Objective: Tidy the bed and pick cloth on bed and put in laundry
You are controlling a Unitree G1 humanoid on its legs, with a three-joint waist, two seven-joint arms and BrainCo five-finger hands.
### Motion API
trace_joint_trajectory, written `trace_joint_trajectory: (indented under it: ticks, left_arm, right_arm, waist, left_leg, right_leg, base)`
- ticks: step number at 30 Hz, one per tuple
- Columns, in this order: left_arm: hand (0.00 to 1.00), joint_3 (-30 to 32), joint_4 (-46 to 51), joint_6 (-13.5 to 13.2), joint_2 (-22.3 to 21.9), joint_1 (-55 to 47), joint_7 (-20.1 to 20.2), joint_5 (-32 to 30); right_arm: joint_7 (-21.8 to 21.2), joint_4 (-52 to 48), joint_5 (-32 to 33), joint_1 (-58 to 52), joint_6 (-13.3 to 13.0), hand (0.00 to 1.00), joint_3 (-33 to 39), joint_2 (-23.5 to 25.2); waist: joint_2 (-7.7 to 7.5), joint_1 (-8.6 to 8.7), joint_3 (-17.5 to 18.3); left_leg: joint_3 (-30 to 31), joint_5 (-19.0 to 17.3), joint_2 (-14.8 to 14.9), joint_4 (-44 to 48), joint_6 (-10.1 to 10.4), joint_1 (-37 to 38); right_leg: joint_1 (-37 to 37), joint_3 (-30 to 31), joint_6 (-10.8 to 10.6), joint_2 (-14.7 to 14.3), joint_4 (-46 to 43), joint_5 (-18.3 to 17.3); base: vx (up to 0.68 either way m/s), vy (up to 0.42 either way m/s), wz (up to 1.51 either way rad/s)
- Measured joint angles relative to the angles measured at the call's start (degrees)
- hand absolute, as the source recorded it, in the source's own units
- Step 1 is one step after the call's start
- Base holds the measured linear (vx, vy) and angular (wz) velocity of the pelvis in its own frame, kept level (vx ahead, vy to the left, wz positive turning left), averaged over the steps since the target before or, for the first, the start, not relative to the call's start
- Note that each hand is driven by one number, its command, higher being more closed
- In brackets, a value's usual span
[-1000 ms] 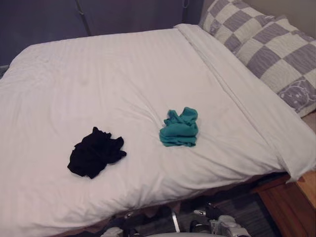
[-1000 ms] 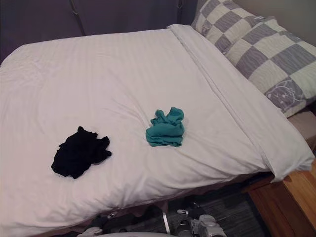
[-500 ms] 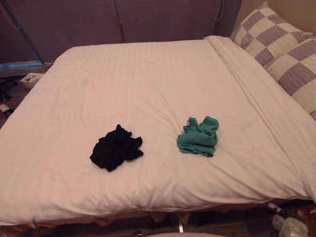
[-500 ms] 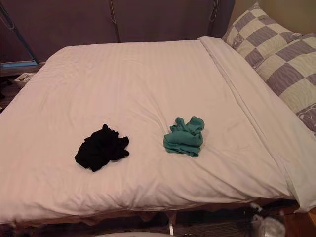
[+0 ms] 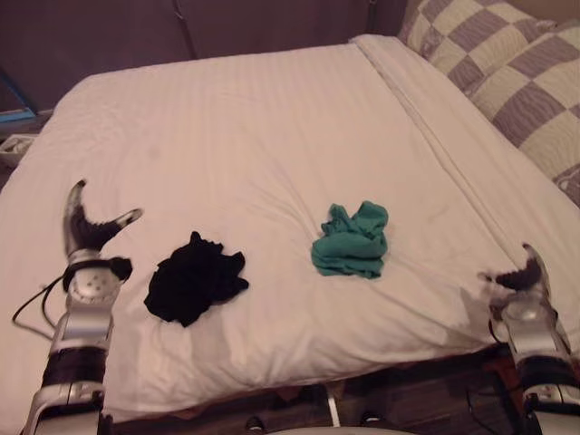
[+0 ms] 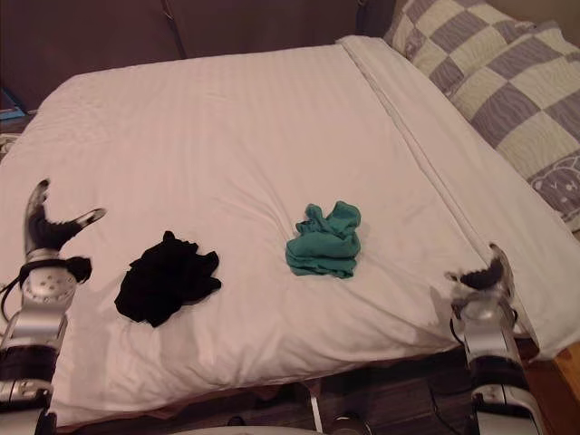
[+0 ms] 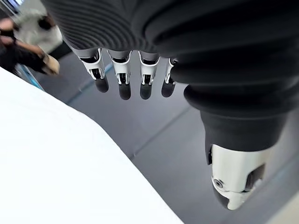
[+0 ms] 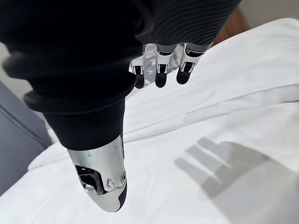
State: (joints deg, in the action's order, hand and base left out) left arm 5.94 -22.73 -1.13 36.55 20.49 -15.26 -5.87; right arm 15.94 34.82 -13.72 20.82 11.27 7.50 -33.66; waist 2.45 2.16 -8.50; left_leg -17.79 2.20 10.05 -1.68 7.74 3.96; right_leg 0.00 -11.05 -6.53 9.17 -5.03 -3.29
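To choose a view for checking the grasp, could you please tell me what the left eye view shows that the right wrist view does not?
Left eye view: the black cloth, the green cloth, the checked pillows and the left hand. Right wrist view: the right hand from close, fingers straight, holding nothing. Both: the right hand over the white duvet.
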Motion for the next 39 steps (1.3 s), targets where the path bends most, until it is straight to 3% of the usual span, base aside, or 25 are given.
trace_joint_trajectory:
  ticks: [4, 6, 12, 14, 17, 22, 26, 30, 31, 35, 39]
  left_arm:
    - [0.00, -6.62, -2.88, 1.05, 0.08, 10.27, 4.14, -0.20]
    - [0.00, -8.37, -3.40, 2.85, -0.17, 12.28, 5.64, -1.20]
    - [0.00, -10.38, -5.29, 10.81, -4.16, 9.69, 7.56, -1.72]
    - [0.00, -10.36, -5.28, 11.95, -4.81, 8.38, 7.04, -1.71]
    - [0.00, -9.46, -4.32, 11.80, -5.91, 5.82, 3.57, -1.72]
    - [0.00, -2.55, 3.92, 10.73, -8.66, -2.39, -2.84, -4.10]
    - [0.00, 1.13, 7.40, 10.33, -8.85, -6.18, -4.95, -7.30]
    - [0.00, 4.49, 7.96, 10.71, -8.88, -10.26, -4.44, -8.03]
    - [1.00, 4.96, 8.07, 10.83, -8.90, -11.07, -3.69, -8.36]
    - [1.00, 3.24, 4.67, 10.84, -9.79, -11.64, 2.31, -8.40]
    - [1.00, 2.48, -2.11, 8.98, -10.40, -8.51, 2.99, -10.53]
  right_arm:
    - [-0.36, -0.35, 0.21, 11.25, -1.29, 0.00, -2.18, -0.90]
    - [-0.53, -2.92, 0.87, 13.28, -1.69, 0.00, -4.22, -1.26]
    - [-1.29, -10.81, 1.33, 13.25, -1.07, 0.00, -6.01, -1.49]
    - [-1.28, -11.98, 1.31, 13.25, -0.75, 0.00, -6.01, -1.49]
    - [-1.29, -13.47, 1.30, 12.59, 0.07, 0.00, -6.00, -1.48]
    - [-1.19, -15.92, 1.37, 6.88, 2.21, 0.00, -4.95, -1.16]
    - [-1.05, -15.29, 1.43, 3.63, 3.04, 0.00, -2.93, -0.08]
    - [-1.12, -12.95, 1.89, 3.39, 3.06, 0.00, -2.84, 1.31]
    - [-1.12, -12.96, 1.90, 3.39, 3.05, 0.00, -2.84, 1.78]
    - [-1.39, -11.46, 1.97, 4.16, 2.82, 0.00, -2.76, 2.13]
    - [-2.48, -9.05, 2.13, 10.47, 2.59, 0.00, -4.09, 1.49]
  waist:
    - [0.12, 0.17, -5.90]
    - [-0.82, 0.24, -8.74]
    - [-1.23, 0.77, -11.83]
    - [-1.24, 0.74, -11.83]
    - [-1.20, 0.30, -11.86]
    - [-0.73, -0.10, -12.11]
    - [0.02, -1.02, -12.52]
    - [1.09, -1.93, -12.95]
    - [1.13, -2.06, -12.96]
    - [1.11, -3.30, -13.00]
    - [1.17, -3.49, -14.10]
  left_leg:
    - [-1.39, 0.23, 0.73, 1.74, -0.34, -3.74]
    - [-1.95, 0.22, 0.96, 2.36, -0.35, -4.61]
    - [-2.74, 0.10, 0.98, 2.87, -0.51, -5.70]
    - [-2.67, -0.19, 1.01, 3.66, -0.92, -6.33]
    - [-2.15, -0.27, 0.96, 5.16, -1.06, -6.92]
    - [2.10, -0.33, 0.98, 6.77, -1.17, -8.11]
    - [3.78, -0.33, 0.93, 6.65, -1.17, -9.14]
    - [4.69, -0.32, 0.93, 6.26, -1.18, -9.23]
    - [4.77, -0.32, 0.93, 5.92, -1.19, -9.24]
    - [5.22, -0.25, 0.83, 5.42, -1.30, -11.69]
    - [4.95, 0.40, 0.77, 5.72, -2.09, -13.25]
  right_leg:
    - [-4.46, 2.21, 0.81, -0.65, -0.34, 2.06]
    - [-6.21, 3.73, 1.03, -0.90, -0.87, 2.49]
    - [-8.09, 4.96, 1.04, -0.94, -1.77, 2.76]
    - [-8.35, 4.92, 1.04, -0.86, -1.78, 2.76]
    - [-7.91, 4.70, 1.04, -0.50, -1.84, 2.76]
    - [-6.05, 1.48, 0.77, -0.12, -1.77, 2.38]
    - [-5.73, 0.01, 0.63, -0.06, -1.85, 1.70]
    - [-6.18, -0.29, 0.35, -0.01, -3.41, 0.76]
    - [-6.55, -0.27, 0.37, -0.03, -3.76, 0.68]
    - [-10.22, -0.24, 0.36, 0.15, -5.94, 0.69]
    - [-12.53, 0.58, 0.59, 0.15, -7.05, 1.17]
  base:
    - [-0.11, -0.010, -0.24]
    - [-0.09, -0.005, -0.26]
    - [-0.01, 0.006, -0.09]
    - [0.01, 0.007, 0.02]
    - [0.02, 0.012, 0.08]
    - [0.00, -0.004, 0.29]
    - [-0.03, 0.007, 0.28]
    - [-0.07, 0.003, 0.12]
    - [-0.07, 0.007, 0.04]
    - [-0.08, 0.020, 0.04]
    - [-0.07, 0.010, -0.05]
